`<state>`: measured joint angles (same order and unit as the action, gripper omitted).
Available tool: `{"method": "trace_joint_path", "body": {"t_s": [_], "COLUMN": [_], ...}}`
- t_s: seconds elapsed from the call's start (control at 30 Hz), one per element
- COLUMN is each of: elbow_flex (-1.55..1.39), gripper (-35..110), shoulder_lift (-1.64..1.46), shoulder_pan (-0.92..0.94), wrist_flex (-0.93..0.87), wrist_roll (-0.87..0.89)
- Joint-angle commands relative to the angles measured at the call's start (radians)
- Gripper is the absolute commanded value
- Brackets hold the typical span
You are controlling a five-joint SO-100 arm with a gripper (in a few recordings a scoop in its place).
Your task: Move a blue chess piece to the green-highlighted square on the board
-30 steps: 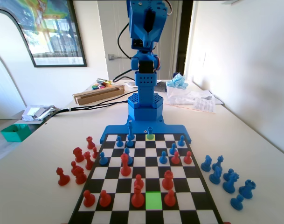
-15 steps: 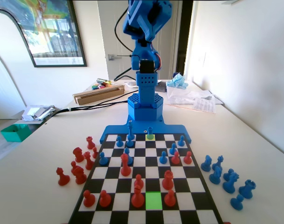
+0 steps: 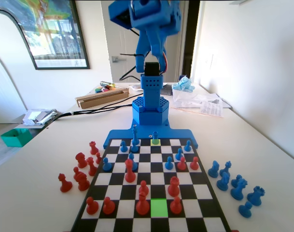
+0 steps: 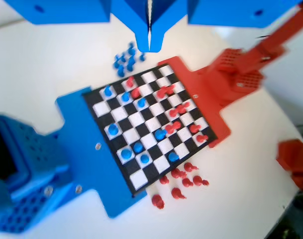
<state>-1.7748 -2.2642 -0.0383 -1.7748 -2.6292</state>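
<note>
The board (image 3: 151,181) lies in front of the blue arm's base. A small blue chess piece (image 3: 155,137) stands on the pale yellow-green cell in the far row. The green-highlighted square (image 3: 159,208) is in the near part of the board, bare, with red pieces on both sides. In the wrist view my gripper (image 4: 150,47) hangs high above the board (image 4: 151,124), its jaws pressed together with nothing between them. That view is blurred. In the fixed view the arm's upper part (image 3: 144,19) is raised well above the table.
Several blue pieces (image 3: 236,186) stand off the board to the right in the fixed view, several red ones (image 3: 77,174) to the left. Red and blue pieces are spread over the board. A green tray (image 3: 14,137), a cardboard box (image 3: 102,96) and papers (image 3: 204,104) lie farther back.
The arm's upper part has swung towards the left of the fixed view and tipped forward. No piece on the board has moved.
</note>
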Motion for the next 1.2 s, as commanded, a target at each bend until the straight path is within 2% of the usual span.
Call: {"method": "trace_joint_path", "body": {"t_s": [0.0,0.43,1.17], "elbow_flex": [-0.018,-0.209,-0.750], "gripper": [1,6,11], "shoulder_lift": [0.041,0.121,0.081], "shoulder_pan": [-0.035,-0.080,-0.048], "wrist_flex": [0.009,0.060,0.629], "wrist_roll": [-0.100,-0.242,-0.307]}}
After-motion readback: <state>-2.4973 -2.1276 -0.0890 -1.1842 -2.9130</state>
